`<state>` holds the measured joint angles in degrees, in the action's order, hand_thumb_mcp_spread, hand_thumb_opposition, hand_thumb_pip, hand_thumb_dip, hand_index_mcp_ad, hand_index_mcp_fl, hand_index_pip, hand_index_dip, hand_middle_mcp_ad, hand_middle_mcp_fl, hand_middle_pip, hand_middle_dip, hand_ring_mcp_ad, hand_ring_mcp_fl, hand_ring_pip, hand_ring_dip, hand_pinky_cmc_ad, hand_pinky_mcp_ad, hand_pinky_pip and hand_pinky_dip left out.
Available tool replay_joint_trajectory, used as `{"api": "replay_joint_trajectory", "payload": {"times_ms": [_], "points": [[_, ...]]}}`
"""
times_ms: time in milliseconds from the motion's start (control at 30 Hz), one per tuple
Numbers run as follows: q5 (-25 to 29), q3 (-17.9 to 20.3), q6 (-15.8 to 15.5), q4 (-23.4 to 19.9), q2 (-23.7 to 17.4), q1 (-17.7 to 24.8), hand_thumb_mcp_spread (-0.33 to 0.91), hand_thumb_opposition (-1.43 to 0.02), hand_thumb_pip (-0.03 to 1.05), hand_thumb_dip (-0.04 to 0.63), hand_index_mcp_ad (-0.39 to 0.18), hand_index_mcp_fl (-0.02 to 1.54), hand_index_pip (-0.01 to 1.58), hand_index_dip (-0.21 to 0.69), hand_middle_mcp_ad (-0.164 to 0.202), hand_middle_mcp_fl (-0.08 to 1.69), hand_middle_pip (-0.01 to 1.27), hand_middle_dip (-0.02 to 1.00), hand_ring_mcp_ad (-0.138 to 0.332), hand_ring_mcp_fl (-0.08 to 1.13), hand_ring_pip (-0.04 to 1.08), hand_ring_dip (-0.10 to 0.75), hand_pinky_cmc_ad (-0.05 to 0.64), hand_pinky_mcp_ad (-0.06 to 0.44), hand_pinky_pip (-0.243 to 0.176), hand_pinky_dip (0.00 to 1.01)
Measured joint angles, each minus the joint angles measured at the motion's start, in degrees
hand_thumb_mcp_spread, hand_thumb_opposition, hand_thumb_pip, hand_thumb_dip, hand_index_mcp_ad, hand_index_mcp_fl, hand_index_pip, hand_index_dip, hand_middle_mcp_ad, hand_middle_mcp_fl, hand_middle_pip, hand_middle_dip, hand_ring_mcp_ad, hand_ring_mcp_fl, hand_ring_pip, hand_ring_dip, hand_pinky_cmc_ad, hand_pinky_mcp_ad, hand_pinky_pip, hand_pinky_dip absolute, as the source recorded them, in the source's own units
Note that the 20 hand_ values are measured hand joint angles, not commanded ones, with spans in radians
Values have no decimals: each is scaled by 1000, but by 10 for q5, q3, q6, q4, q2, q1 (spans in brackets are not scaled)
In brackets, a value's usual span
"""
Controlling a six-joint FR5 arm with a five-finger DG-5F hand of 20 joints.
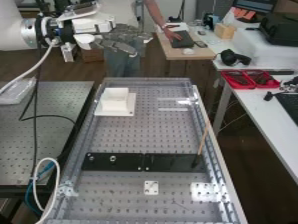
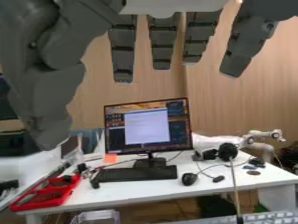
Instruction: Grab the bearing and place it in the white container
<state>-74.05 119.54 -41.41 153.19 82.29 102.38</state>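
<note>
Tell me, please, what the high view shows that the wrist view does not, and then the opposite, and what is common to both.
High view: the white container, the perforated bench top, and the black plate with two small round parts near one end, too small to name surely.

Wrist view: the wood-panelled wall and a small white robot arm beyond the desk.

Both: the robot's straight fingers, the red trays and a thin stick.

Matt white plastic container (image 1: pixel 115 102), perforated metal bench (image 1: pixel 120 132)
</note>
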Motion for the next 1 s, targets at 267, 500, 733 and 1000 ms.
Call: {"api": "replay_joint_trajectory", "payload": {"times_ms": [267, 500, 733, 1000], "points": [[-65, -61, 8, 29, 38, -59, 262, -730, 417, 162, -129, 272, 141, 171, 72, 70, 126, 188, 133, 12, 103, 72, 410, 330, -77, 342], [-102, -93, 12, 35, 65, -87, 265, -719, 417, 131, -126, 272, 113, 171, 75, 134, 129, 195, 133, 12, 108, 80, 414, 347, -80, 342], [-112, -117, 4, 48, 84, -95, 264, -714, 417, 131, -126, 272, 113, 171, 75, 138, 129, 195, 133, 14, 108, 80, 414, 347, -77, 340], [-122, -134, 7, 64, 97, -103, 264, -716, 415, 115, -126, 269, 105, 164, 75, 138, 127, 199, 131, 14, 101, 87, 414, 347, -77, 340]]}}
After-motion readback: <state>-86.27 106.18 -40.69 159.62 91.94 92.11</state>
